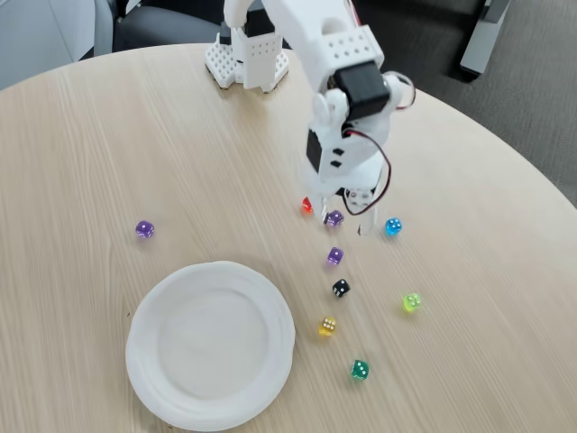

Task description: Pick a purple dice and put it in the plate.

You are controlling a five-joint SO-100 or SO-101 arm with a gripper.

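Your fingers (359, 200) straddle the purple dice (334, 217), spread narrowly; the arm reaches steeply down from the table's (90, 135) far edge.

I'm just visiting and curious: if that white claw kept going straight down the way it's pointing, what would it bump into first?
Most likely the purple die lying between the fingers of the gripper, then the wooden table beneath it. Depth is hard to judge from this single view, so it could miss narrowly.

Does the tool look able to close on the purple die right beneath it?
Probably yes: the tool stands open around the purple die. The red die lies close beside it and might get nudged.
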